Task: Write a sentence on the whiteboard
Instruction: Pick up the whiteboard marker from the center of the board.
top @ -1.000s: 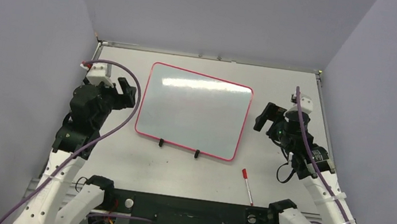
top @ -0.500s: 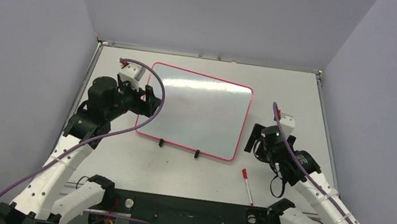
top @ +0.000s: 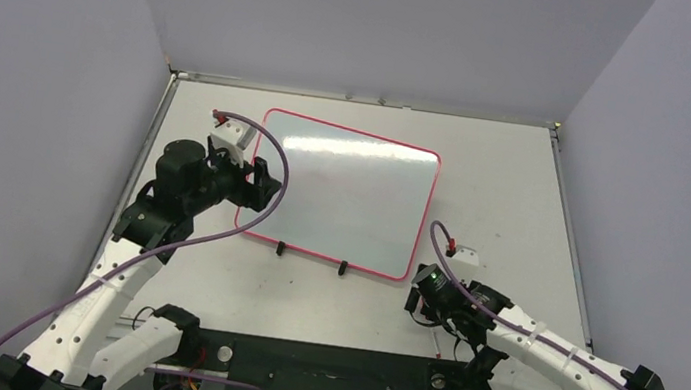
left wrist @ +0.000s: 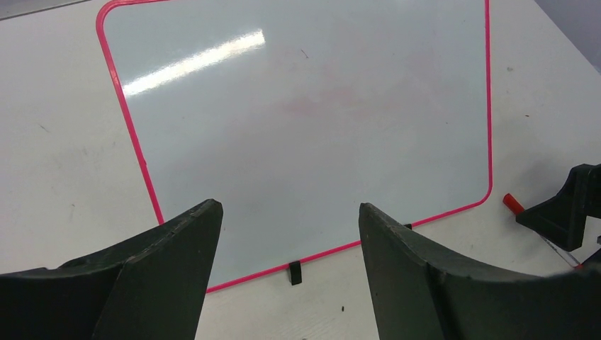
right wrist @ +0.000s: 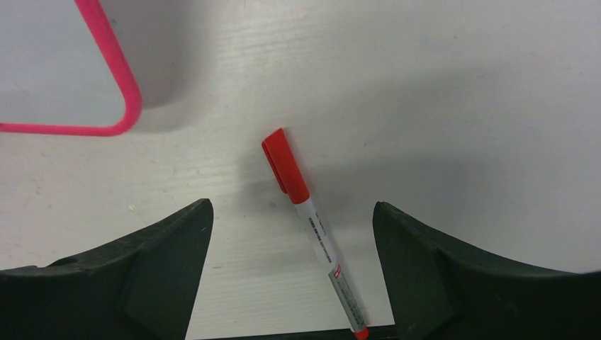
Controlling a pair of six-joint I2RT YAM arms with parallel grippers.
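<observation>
The whiteboard (top: pixel 337 194) is lying flat on the table (top: pixel 507 166). The left gripper (left wrist: pixel 288 207) is hovering wide open at the whiteboard's left edge. The right gripper (right wrist: pixel 292 206), also spread wide, is straddling a red-capped marker (right wrist: pixel 313 225) just off the whiteboard's near right corner, without touching it.

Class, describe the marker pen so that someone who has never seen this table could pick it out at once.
Find the pink-framed whiteboard lying on the grey table. Off its near right corner, under the open right gripper, lies a slim white marker. Its red cap, pointing toward the board, sets it apart.
</observation>
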